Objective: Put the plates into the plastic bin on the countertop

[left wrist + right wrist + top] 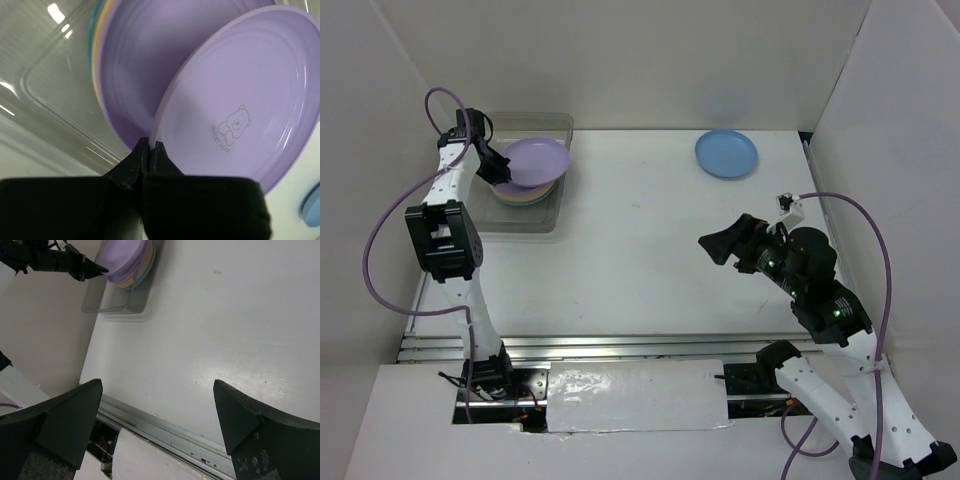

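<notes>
Plates: lilac plate (535,158) being pinched at rim by clenched left gripper (150,146), tilting over stack (525,193) inside plastic bin (563,124), 10 o'clock on countertop (640,230); blue plate (726,153) lying 12 o'clock from released, empty right gripper (157,385), nearer arm.

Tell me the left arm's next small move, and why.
Probably ease the lilac plate down flat onto the stack, then open. The left gripper pinches that plate's rim, and the plate sits tilted over the other plates in the plastic bin, so it looks not yet released.
</notes>
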Controlling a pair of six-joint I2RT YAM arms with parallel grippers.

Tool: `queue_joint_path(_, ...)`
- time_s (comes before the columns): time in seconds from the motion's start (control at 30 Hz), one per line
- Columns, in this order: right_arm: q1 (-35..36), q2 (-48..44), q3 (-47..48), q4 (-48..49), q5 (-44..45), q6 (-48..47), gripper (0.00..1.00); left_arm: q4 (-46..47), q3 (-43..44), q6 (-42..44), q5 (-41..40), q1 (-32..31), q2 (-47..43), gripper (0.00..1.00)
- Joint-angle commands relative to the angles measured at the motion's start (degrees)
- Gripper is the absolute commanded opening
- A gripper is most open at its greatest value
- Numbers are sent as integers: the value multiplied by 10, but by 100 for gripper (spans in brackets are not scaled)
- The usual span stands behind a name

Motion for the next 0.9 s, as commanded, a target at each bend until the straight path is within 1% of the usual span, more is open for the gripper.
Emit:
queue_joint_path(0.0, -3, 6, 6, 21, -4, -5, 100, 1, -23, -10, -47, 10, -41, 0)
queue_joint_path(0.03, -3, 8, 7, 22, -5, -5, 100, 14, -39, -20, -59, 10, -76, 0)
queue_joint_path(0.07, -3, 9, 7, 23, -9, -4, 100, 34, -76, -22, -62, 12, -92, 0)
queue_joint_path(0.1, -3, 9, 6, 25, -11, -3, 100, 59, -88, -23, -47, 20, -107, 0)
queue_joint_path(0.13, -2, 9, 5, 29, -12, -1, 100, 57, -86, -23, -43, 24, -106, 0)
queue_joint_path(0.27, -2, 8, -2, 38, -18, 6, 100, 28, -27, -16, -28, 31, -68, 0)
queue_joint_path(0.33, -2, 9, -2, 38, -19, 6, 100, 30, -20, -16, -21, 32, -55, 9)
queue_joint_path(0.43, -1, 9, 0, 36, -18, 6, 100, 37, -22, -20, -18, 37, -51, 33)
queue_joint_path(0.47, -1, 10, 2, 33, -18, 5, 100, 35, -20, -20, -19, 37, -49, 44)
queue_joint_path(0.5, -1, 11, 3, 32, -16, 5, 100, 30, -18, -21, -21, 38, -47, 65)
queue_joint_path(0.57, -1, 12, 5, 31, -12, 3, 100, 29, -30, -22, -17, 37, -57, 83)
queue_joint_path(0.6, -1, 13, 5, 35, -12, 3, 100, 37, -42, -23, -17, 36, -74, 99)
queue_joint_path(0.63, -1, 16, 6, 38, -9, 3, 100, 42, -66, -24, -15, 36, -86, 99)
queue_joint_path(0.73, -1, 41, 14, 59, -4, 1, 100, 51, -85, -9, -13, 33, -138, 99)
queue_joint_path(0.77, -2, 69, 18, 63, 4, -1, 100, 32, -84, 0, -19, 21, -153, 99)
queue_joint_path(0.8, -4, 91, 24, 69, 15, -1, 100, 30, -87, 19, -23, 12, -188, 99)
queue_joint_path(0.83, -17, 148, 44, 70, 35, 1, 100, 31, -104, 33, -18, -6, -207, 99)
queue_joint_path(0.87, -27, 176, 57, 72, 41, 3, 100, 31, -115, 61, -17, -20, -250, 99)
